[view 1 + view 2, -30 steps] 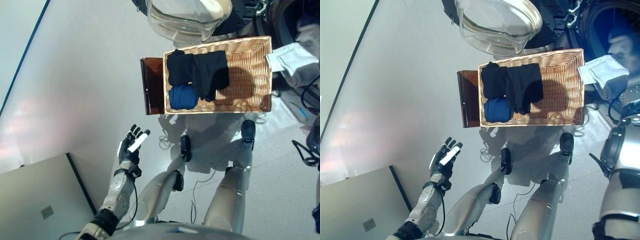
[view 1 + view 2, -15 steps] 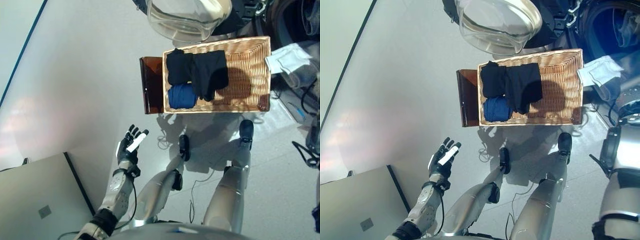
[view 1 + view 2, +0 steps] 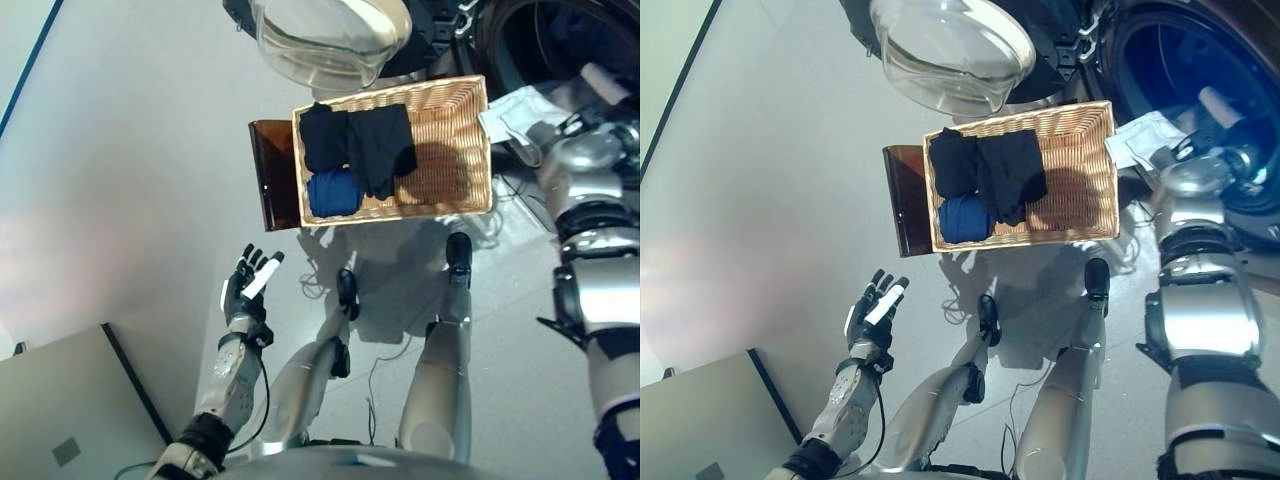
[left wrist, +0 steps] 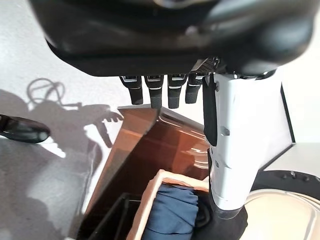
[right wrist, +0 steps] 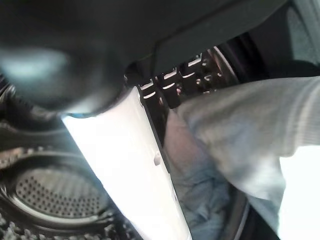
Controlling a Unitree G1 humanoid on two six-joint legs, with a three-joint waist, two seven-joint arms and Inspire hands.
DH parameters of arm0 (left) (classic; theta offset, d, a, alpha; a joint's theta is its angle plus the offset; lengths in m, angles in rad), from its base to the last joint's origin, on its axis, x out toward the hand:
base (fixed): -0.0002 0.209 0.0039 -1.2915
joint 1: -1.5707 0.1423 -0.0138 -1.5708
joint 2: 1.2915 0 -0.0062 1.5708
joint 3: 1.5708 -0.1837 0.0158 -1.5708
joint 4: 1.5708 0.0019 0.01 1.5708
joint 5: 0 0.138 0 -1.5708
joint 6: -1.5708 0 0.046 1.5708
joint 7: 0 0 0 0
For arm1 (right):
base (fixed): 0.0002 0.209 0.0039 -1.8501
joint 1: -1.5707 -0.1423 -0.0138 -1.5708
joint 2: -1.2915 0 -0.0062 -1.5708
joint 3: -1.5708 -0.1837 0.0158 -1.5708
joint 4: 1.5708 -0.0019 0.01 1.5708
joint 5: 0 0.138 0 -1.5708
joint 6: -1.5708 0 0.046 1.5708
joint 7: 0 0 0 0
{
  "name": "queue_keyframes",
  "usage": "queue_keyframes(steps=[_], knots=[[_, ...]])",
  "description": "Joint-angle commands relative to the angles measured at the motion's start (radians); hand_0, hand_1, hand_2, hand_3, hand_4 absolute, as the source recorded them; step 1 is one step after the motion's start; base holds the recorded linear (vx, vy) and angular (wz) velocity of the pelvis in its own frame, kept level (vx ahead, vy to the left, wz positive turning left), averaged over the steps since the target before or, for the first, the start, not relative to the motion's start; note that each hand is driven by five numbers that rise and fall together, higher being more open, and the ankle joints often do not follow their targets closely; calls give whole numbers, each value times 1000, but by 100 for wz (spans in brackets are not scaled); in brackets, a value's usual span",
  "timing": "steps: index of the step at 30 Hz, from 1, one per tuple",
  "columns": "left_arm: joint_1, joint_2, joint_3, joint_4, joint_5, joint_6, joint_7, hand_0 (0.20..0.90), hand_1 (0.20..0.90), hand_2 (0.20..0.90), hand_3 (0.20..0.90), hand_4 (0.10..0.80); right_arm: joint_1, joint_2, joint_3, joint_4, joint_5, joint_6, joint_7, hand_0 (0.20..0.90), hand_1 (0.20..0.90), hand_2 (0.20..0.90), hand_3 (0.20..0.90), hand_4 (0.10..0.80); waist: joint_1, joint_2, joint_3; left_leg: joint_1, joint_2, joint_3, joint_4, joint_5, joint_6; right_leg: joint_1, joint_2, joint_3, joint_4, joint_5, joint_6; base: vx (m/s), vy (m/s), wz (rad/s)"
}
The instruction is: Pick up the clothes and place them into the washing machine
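Observation:
The wicker basket [image 3: 470,150] rests on the dark brown box [image 3: 272,175] in front of the washing machine's open drum [image 3: 1180,60]. Black clothes [image 3: 355,140] and a blue garment [image 3: 333,192] lie at its left end. A pale grey garment [image 3: 1145,140] hangs between the basket's right end and the drum's rim. My right hand [image 3: 1215,100] is at the drum mouth. In the right wrist view its fingers [image 5: 170,85] are straight and lie against the grey cloth [image 5: 240,135]. My left hand [image 3: 245,285] is open and empty, raised over the floor below the box.
The machine's glass door [image 3: 330,40] hangs open above the basket's left half. A large pale flat panel [image 3: 70,400] lies on the floor at lower left. In the left wrist view the box [image 4: 150,150] and the blue garment [image 4: 172,215] lie past my fingers.
The camera has turned, so the whole scene has shifted left and the drum shows more. My right arm now reaches to the drum mouth. The left hand has kept its pose.

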Motion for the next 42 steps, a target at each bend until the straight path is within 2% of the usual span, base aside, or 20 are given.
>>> queue_keyframes(steps=[1, 6, 11, 16, 21, 23, 27, 28, 34, 42], knots=[[16, 69, 67, -56, 44, -91, 42, 900, 900, 900, 900, 800, 31, 0, 59, -126, -183, -18, -82, 900, 900, 900, 900, 800, 19, -36, -9, -30, 78, -24, 115, -92, -111, 16, 0, -8, 180, -208, -34, 0, 0, 0], [18, 81, 96, -68, 59, -91, 53, 900, 900, 900, 900, 800, 118, 83, 62, -201, -301, 26, -84, 900, 900, 900, 900, 800, 19, -66, 0, -39, 83, -33, 132, -96, -110, 33, 2, -21, 170, -197, -33, -17, 4, 8], [23, 85, 114, -69, 74, -93, 61, 900, 900, 900, 900, 800, 172, 140, 51, -259, -353, 28, -81, 900, 900, 900, 900, 800, 20, -88, 6, -42, 89, -40, 146, -97, -111, 45, 2, -32, 169, -196, -35, -7, 2, 4], [22, 92, 138, -54, 98, -85, 66, 900, 900, 900, 900, 800, 229, 189, 107, -321, -457, 51, -26, 900, 900, 900, 900, 800, 22, -118, 13, -34, 100, -54, 142, -90, -113, 65, 10, -47, 172, -200, -34, 5, 3, 4], [2, 92, 170, 49, 147, -73, 82, 900, 900, 900, 900, 800, 244, 207, 161, -329, -541, 66, 20, 900, 900, 900, 900, 800, 32, -149, 14, -5, 110, -68, 106, -72, -118, 93, 17, -66, 166, -199, -34, 11, -9, 7], [-31, 98, 188, 173, 210, -59, 103, 900, 900, 900, 900, 800, 232, 208, 218, -306, -607, 76, 54, 900, 900, 900, 900, 800, 41, -169, 13, 20, 119, -79, 66, -51, -125, 112, 22, -82, 160, -197, -32, 0, 0, 0], [-60, 105, 215, 279, 241, -52, 113, 900, 900, 900, 900, 800, 214, 208, 287, -305, -685, 88, 95, 900, 900, 900, 900, 800, 48, -186, 15, 36, 127, -89, 35, -34, -132, 117, 25, -96, 163, -199, -31, 6, -7, 3], [-82, 108, 229, 349, 247, -47, 117, 900, 900, 900, 900, 800, 196, 216, 314, -292, -703, 89, 115, 900, 900, 900, 900, 800, 52, -196, 18, 40, 131, -96, 21, -24, -135, 121, 27, -104, 163, -201, -31, 0, 0, 0], [-125, 113, 240, 440, 252, -48, 135, 900, 900, 900, 900, 800, 146, 265, 354, -231, -670, 57, 139, 900, 900, 900, 900, 800, 67, -211, 36, 41, 138, -115, -2, -6, -142, 130, 27, -127, 162, -201, -29, -1, -11, 11], [-157, 128, 189, 393, 279, -67, 141, 900, 900, 900, 900, 800, 73, 291, 434, -141, -711, 63, 183, 900, 900, 900, 900, 800, 86, -209, 69, 7, 135, -157, -8, 17, -148, 126, 11, -166, 171, -201, -25, -17, 2, 17]])
